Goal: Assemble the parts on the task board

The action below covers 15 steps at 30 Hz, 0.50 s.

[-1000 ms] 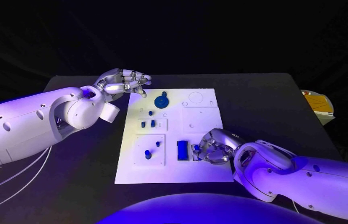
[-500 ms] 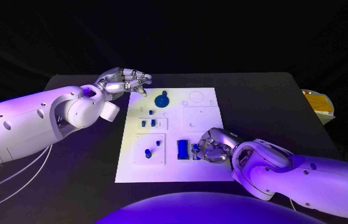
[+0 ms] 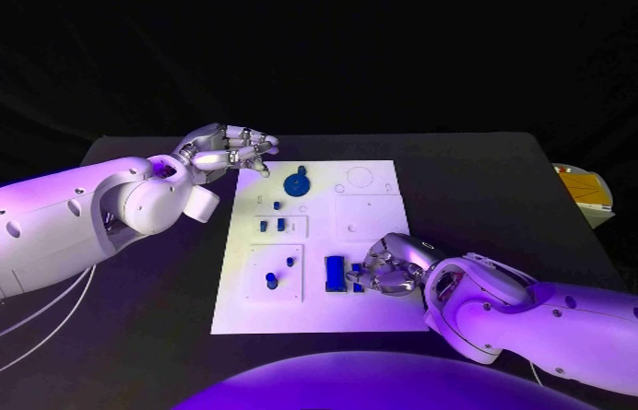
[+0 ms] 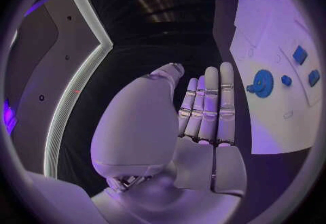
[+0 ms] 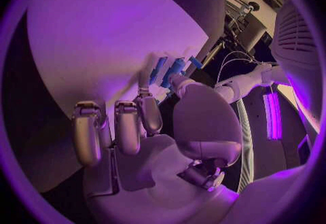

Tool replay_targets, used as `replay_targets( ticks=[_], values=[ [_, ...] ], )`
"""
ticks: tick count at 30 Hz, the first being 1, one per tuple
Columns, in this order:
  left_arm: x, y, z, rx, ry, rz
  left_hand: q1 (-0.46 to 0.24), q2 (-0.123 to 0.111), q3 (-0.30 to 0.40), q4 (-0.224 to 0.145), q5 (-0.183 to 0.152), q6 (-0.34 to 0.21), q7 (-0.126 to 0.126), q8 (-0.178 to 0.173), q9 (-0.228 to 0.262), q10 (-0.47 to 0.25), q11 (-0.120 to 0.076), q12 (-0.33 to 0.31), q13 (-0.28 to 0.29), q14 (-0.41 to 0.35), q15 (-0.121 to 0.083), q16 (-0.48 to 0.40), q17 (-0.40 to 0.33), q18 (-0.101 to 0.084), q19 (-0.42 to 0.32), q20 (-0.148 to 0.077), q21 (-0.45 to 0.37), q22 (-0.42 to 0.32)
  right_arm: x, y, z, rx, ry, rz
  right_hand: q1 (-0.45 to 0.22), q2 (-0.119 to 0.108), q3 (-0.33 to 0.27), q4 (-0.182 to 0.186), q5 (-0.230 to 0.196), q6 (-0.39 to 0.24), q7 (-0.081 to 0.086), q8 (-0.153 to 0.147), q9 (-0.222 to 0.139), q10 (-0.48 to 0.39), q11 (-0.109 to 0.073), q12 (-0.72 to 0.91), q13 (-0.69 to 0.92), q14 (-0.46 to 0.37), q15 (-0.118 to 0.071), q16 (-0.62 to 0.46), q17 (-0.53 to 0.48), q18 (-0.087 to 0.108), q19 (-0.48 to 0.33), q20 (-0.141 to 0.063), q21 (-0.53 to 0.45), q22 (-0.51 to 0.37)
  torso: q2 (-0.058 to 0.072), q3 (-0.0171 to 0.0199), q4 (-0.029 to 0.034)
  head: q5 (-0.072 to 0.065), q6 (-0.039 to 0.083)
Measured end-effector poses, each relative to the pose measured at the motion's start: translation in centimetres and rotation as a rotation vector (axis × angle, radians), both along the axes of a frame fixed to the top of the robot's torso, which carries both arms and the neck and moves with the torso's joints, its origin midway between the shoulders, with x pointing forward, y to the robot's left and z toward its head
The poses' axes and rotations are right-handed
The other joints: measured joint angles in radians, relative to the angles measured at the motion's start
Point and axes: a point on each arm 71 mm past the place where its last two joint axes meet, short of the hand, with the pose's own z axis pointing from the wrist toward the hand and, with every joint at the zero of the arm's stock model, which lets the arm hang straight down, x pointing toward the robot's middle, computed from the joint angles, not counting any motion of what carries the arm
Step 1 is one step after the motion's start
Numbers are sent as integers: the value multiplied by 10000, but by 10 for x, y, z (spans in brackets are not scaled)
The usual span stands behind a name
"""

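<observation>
On the dark worktop point(image 3: 147, 336) in front of me lies the white board point(image 3: 372, 313), long side running away from me. Several small blue parts sit on it — a round gear-like disc point(image 3: 297, 186) near the far end, a few little pegs point(image 3: 277, 206) just nearer than it, and a tall blue block point(image 3: 336, 273) toward the near end.

My right hand point(image 3: 388, 267) rests low over the near right part of the board, just beside that tall block. Its fingertips point(image 5: 151, 80) reach down to a small blue piece point(image 3: 358, 287) at the board's surface; in the right wrist view thin blue pieces point(image 5: 174, 67) show right at the thumb and fingertips, and the hand seems to pinch one, though I cannot tell exactly how it is gripped.

My left hand point(image 3: 226, 149) hovers off the board's far left corner, above the worktop and close to the gear-like disc without touching it. Its fingers point(image 4: 207, 105) lie side by side, stretched out nearly straight, and they hold nothing.

At the worktop's right edge sits a yellowish object point(image 3: 585, 192), well apart from the board.
</observation>
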Motion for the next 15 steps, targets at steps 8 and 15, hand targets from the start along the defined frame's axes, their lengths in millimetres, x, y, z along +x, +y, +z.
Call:
replay_targets(
  ticks=[8, 15],
  values=[
    [0, 0, 0, 8, 13, -7, 0, 0, 0, 0, 0, 0, 0, 0, 0, 0, 0, 0, 0, 0, 0, 0, 1, 1, 0, 0, 0, 0, 0, -1, 0, -51, -20, 26, 0, 0, -65, -16, -62, 1, -2, 1, 2, 0, 0, 0, -1, 34, -34, 0, 0, 0, 0, 0, 0, 0, -2, 7, -4, 0, -28],
    [0, 0, 0, 14, 24, -10, 0, 0, 0, 0, 0, 0, 0, 0, 1, 0, 0, 0, 0, 0, 0, 0, 1, 1, 0, 0, -38, 1, -2, -4, 2, -75, -24, 40, 28, 18, -162, -58, -62, 0, -2, 0, 0, 0, 0, 0, -1, 34, -34, 0, 0, 0, 0, 0, 0, 8, -9, 12, -8, -9, -37]
  ],
)
